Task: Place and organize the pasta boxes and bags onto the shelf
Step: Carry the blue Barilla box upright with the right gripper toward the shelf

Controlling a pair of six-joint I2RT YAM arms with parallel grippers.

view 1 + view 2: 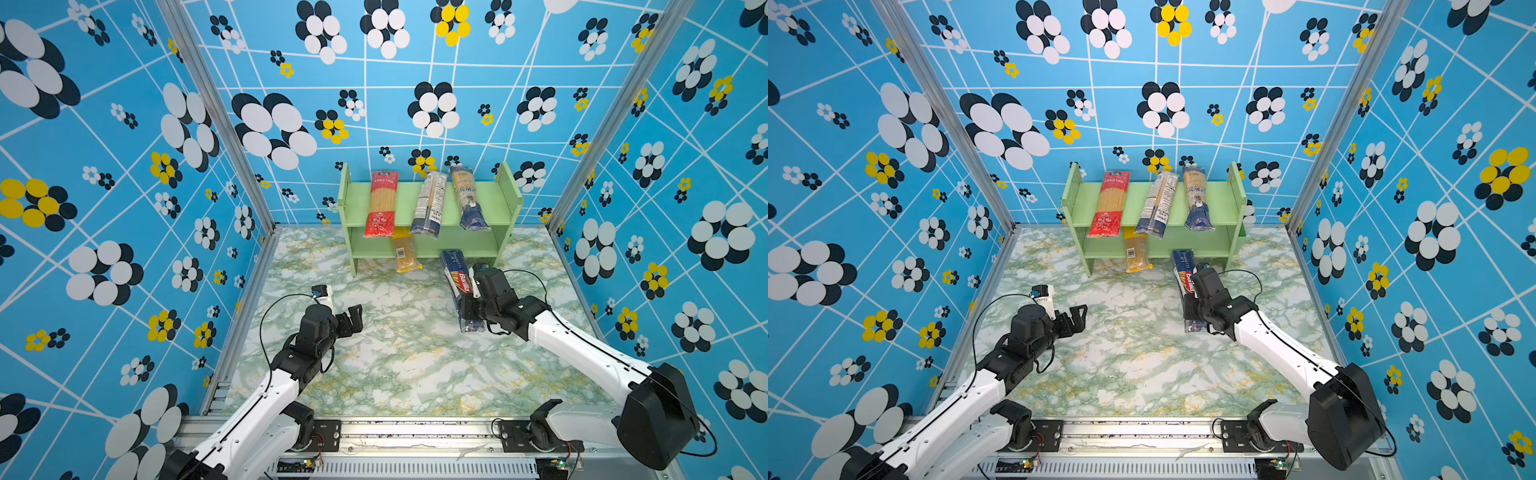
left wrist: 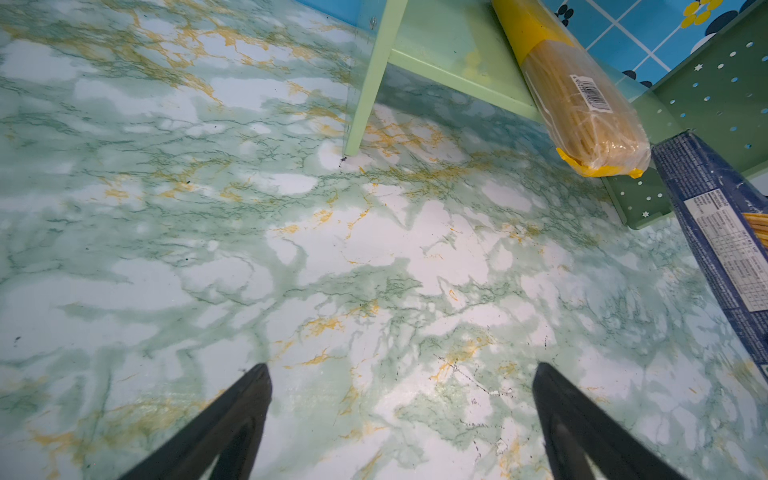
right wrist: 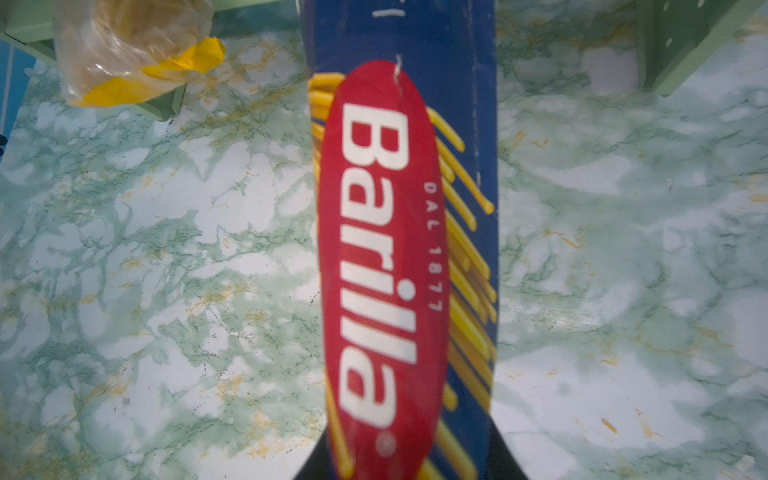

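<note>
one marbled green-and-white tabletop (image 1: 395,365) carries everything we record. at its far edge stands the shelf (image 1: 353,205), pale green, with two tiers between upright side panels; it shows in both top views (image 1: 1077,203).

the dark blue barilla box (image 1: 455,270) is the largest pack. it points lengthwise toward the shelf, its far end at the front edge of the lower tier near the right side panel. we cannot tell whether that end rests on the tier. the right hand (image 1: 471,313) is clamped on the box's near half. in the right wrist view the box (image 3: 407,249) runs out from between the dark fingers (image 3: 509,461), above the tabletop.

three bags lie side by side on the upper tier, each overhanging its front edge: the red-ended clear bag (image 1: 380,203) on the left, the middle blue-and-white bag (image 1: 428,205) lying askew, and the right blue-and-yellow bag (image 1: 471,199).

the plain yellow barcoded bag (image 1: 404,253) lies on the lower tier, left of the box, its near end sticking out over the tabletop (image 2: 582,104).

the left hand (image 1: 351,318) hovers over the tabletop left of centre, well apart from the shelf. its fingers (image 2: 249,399) are spread wide and hold nothing.
</note>
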